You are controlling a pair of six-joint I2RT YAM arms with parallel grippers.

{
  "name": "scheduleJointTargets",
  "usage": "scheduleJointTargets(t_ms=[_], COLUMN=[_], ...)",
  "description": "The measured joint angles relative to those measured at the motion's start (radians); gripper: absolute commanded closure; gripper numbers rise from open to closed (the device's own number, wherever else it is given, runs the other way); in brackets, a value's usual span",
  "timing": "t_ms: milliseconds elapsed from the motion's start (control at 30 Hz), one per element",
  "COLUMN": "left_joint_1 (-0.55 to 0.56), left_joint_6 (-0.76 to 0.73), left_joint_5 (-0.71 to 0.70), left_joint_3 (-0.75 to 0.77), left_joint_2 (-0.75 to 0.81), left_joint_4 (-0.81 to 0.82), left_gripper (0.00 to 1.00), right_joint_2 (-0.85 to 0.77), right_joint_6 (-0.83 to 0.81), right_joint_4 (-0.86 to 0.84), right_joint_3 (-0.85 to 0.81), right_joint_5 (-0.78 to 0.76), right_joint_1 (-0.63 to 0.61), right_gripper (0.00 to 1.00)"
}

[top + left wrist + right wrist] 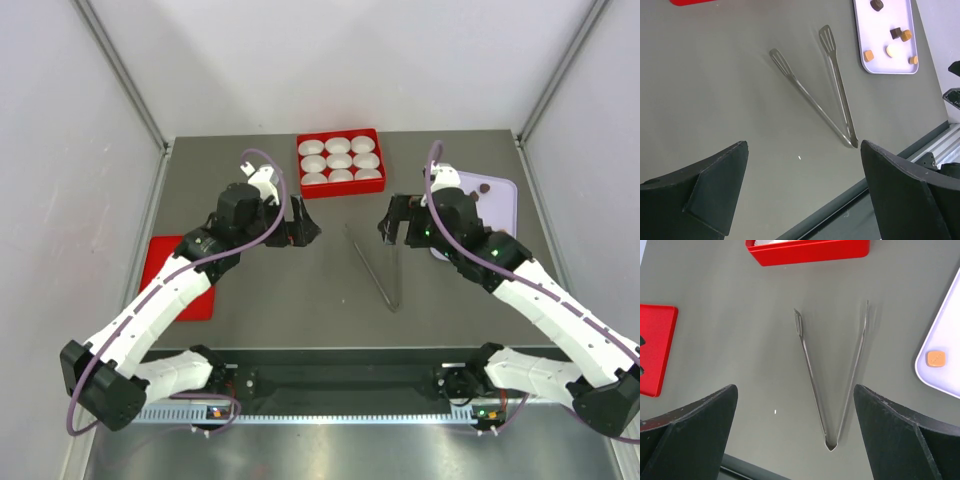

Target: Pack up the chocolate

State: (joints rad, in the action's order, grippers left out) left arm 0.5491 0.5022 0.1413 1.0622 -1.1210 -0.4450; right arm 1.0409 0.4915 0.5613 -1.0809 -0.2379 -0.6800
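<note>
**Ana:** Where is the chocolate (pixel 869 55)?

**Ben:** On the pale purple tray (pixel 875 30), at the right side of the table (pixel 250 290). Some bits are dark brown and some are orange.

**Ana:** What about the hands?

**Ben:** The left gripper (pixel 805 195) is spread wide and empty. The right gripper (pixel 795 435) is wide and empty too. The metal tongs (pixel 810 375) lie flat on the table between them.

**Ana:** And the box?

**Ben:** The red box (pixel 340 190) with nine white paper cups (pixel 339 160) sits at the far side. A flat red piece (pixel 160 255) lies at the left.
</note>
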Motion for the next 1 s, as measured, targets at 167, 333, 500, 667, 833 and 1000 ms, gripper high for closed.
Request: scheduleJointTargets(t_ms=[167, 333, 500, 667, 833, 1000], left_joint_1=[0.000, 0.000, 0.000, 0.000, 0.000, 0.000], left_joint_6=[-0.002, 0.013, 0.008, -0.016, -0.037, -0.038], left_joint_5=[-0.041, -0.152, -0.192, -0.195, -0.187, -0.187], left_joint_3=[0.000, 0.000, 0.000, -0.013, -0.057, -0.082], left_joint_2=[0.008, 0.030, 0.053, 0.093, 0.149, 0.173], left_joint_4=[-0.003, -0.024, -0.046, -0.050, -0.050, -0.047], left_gripper=[0.01, 0.01, 0.01, 0.01, 0.01, 0.01], right_joint_2=[0.000, 0.017, 0.092, 0.173, 0.195, 0.204], right_joint_6=[-0.023, -0.074, -0.099, -0.098, -0.097, -0.093], right_joint_4=[0.001, 0.001, -0.005, -0.023, -0.060, -0.133], right_joint_3=[0.000, 0.000, 0.015, 0.105, 0.225, 0.315], right_joint_5=[-0.010, -0.034, -0.068, -0.067, -0.067, -0.060], right_joint_1=[0.000, 0.000, 0.000, -0.004, -0.025, -0.047], right_gripper=[0.00, 0.00, 0.00, 0.00, 0.00, 0.00])
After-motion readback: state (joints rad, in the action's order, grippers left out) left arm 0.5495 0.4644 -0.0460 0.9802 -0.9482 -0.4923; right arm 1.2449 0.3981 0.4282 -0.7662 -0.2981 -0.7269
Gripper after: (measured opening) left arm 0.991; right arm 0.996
